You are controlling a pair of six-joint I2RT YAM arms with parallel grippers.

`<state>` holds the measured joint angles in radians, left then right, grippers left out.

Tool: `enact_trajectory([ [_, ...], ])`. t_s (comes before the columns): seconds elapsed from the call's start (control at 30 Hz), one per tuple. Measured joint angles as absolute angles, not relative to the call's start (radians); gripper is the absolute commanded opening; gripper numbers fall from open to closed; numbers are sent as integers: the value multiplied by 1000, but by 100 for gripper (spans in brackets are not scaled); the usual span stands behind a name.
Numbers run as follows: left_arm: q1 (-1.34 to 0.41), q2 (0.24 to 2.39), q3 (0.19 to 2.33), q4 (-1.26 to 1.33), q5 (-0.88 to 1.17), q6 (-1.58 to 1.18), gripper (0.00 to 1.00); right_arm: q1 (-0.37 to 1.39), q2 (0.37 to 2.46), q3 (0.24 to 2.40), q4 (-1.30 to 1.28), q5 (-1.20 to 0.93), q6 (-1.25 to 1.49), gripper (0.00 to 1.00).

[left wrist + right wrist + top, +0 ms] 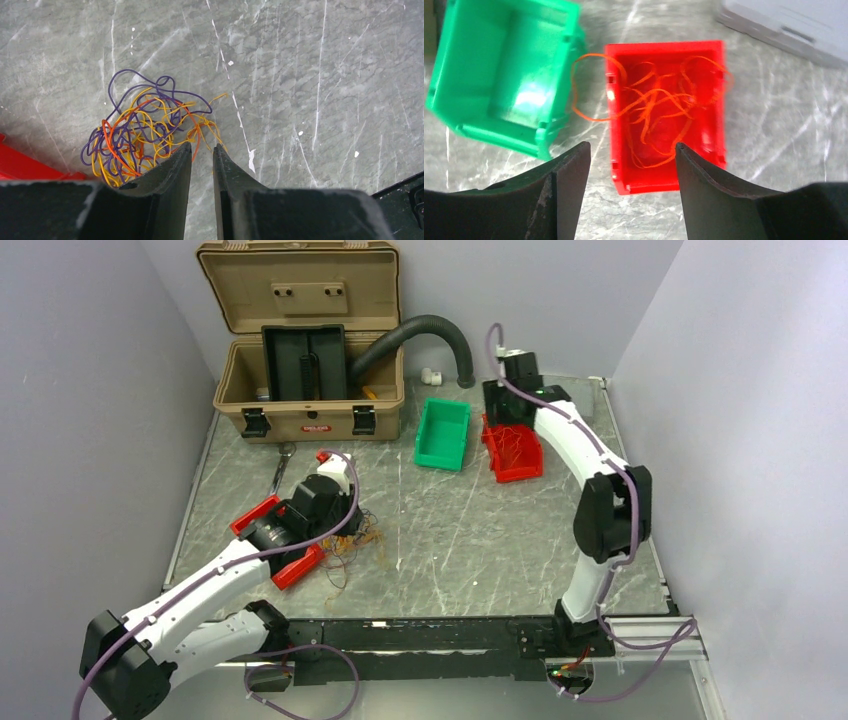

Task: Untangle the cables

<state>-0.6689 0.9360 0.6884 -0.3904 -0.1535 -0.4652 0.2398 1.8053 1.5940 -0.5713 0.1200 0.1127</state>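
The cables [145, 130] lie in a loose tangle of purple, yellow and orange strands on the marble table, also seen as the same tangle [352, 535] beside my left wrist. My left gripper [202, 147] hovers at the tangle's right edge. Its jaws stand a narrow gap apart with bare table between them, and one orange strand dips toward the gap. My right gripper [632, 144] is open and empty above the red bin [664, 47]. An orange cable [659, 107] lies coiled in that bin, one loop hanging over its left wall.
A green bin [454, 55] sits left of the red bin [520, 472]. At the back stand an open tan toolbox [300, 340] and a black corrugated hose [420, 335]. Red parts [258, 513] show under the left arm. A black rail [430, 635] lines the near edge.
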Motion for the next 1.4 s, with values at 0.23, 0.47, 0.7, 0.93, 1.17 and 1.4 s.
enact_trajectory([
  [0.23, -669, 940, 689, -394, -152, -464, 28, 397, 1959, 1684, -575, 144, -120, 69],
  [0.47, -669, 942, 712, -419, -153, -453, 28, 459, 2046, 1708, -556, 247, -347, 66],
  [0.7, -669, 974, 743, -431, -153, -438, 28, 462, 2083, 1707, -524, 327, -443, 64],
  [0.93, -669, 986, 747, -432, -154, -431, 28, 459, 2046, 1673, -489, 274, -450, 65],
  [1.17, -669, 989, 747, -432, -155, -431, 29, 418, 1952, 1674, -484, 164, -352, 63],
  [1.4, -669, 988, 747, -432, -155, -431, 29, 303, 1915, 1696, -488, 115, -188, 58],
])
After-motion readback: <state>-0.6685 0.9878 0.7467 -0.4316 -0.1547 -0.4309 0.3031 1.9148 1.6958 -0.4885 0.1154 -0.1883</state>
